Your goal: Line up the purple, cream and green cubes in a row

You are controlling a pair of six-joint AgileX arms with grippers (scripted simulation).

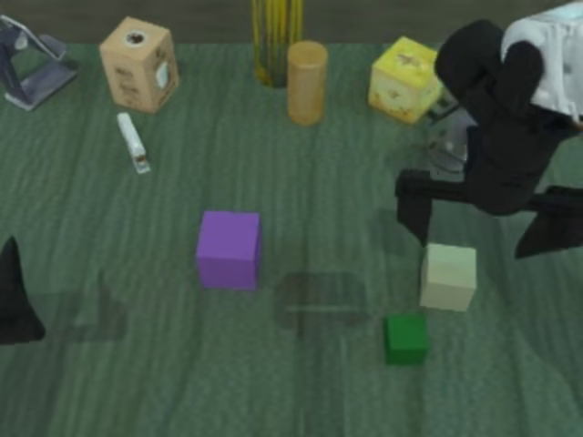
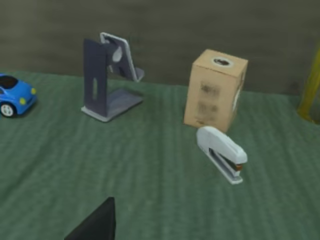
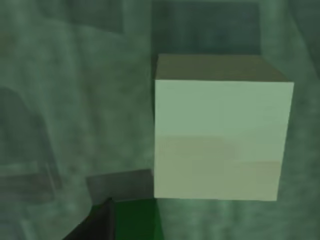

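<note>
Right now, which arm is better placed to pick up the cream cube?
Probably the right. The right gripper hangs open just above the cream cube on the table's right side, and its wrist view is filled by that cube. The left gripper sits parked at the far left edge, beyond the purple cube.

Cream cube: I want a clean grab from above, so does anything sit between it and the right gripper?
Nothing visible does. The right gripper hangs open above the cream cube; the green cube only sits beside it.
</note>
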